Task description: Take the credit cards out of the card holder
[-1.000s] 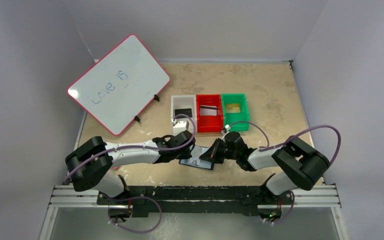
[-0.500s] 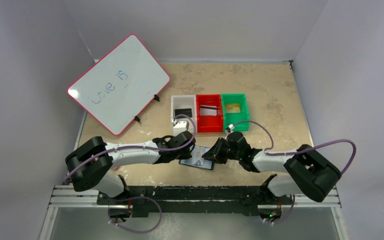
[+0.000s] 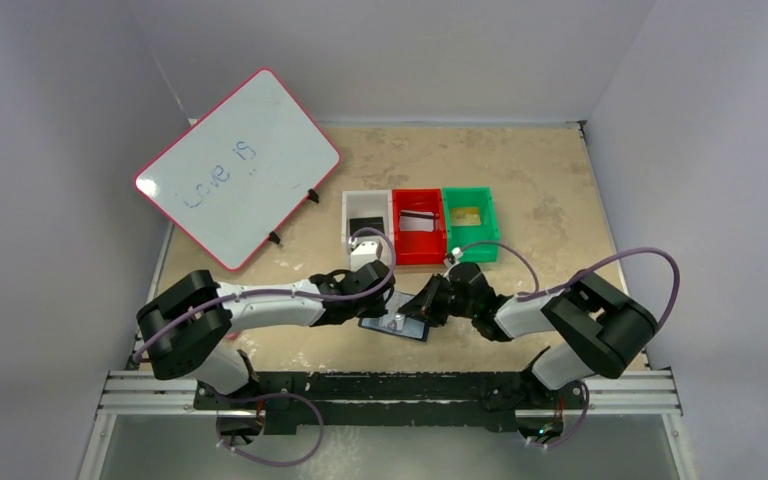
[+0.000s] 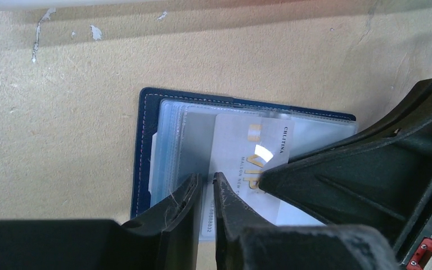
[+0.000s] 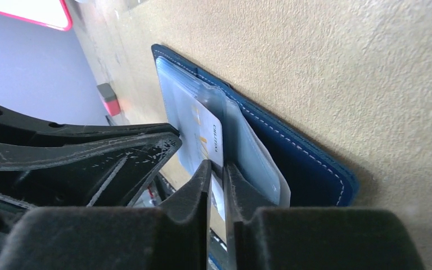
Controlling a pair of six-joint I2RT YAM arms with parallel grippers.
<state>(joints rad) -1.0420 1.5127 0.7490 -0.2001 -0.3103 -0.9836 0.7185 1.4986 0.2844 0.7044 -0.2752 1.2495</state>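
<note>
- Since the earlier view from above, the right arm's elbow has swung back inward and its cable loop has risen, while both wrists stay crowded over the card holder (image 3: 396, 325) at the near middle of the surface (image 3: 540, 190).
- Left tool (image 4: 205, 188): fingers nearly together, tips pressed on the holder's clear pockets beside the card, most likely to pin the wallet flat; I cannot tell whether anything is pinched between them.
- Right tool (image 5: 218, 171): fingers drawn close, with the edge of a pale card (image 4: 247, 163) in the slit between them. It looks clamped on that card, probably to slide it out.
- Holder lies open and flat: navy stitched leather-like cover, rounded corners, glossy translucent sleeves stacked inside.
- Card is thin, stiff and smooth, with gold lettering.
- Other cards already lie in the white bin (image 3: 367, 222), red bin (image 3: 419, 226) and green bin (image 3: 468, 217), well apart from the holder.
- Surface is rough, tan and speckled.
</note>
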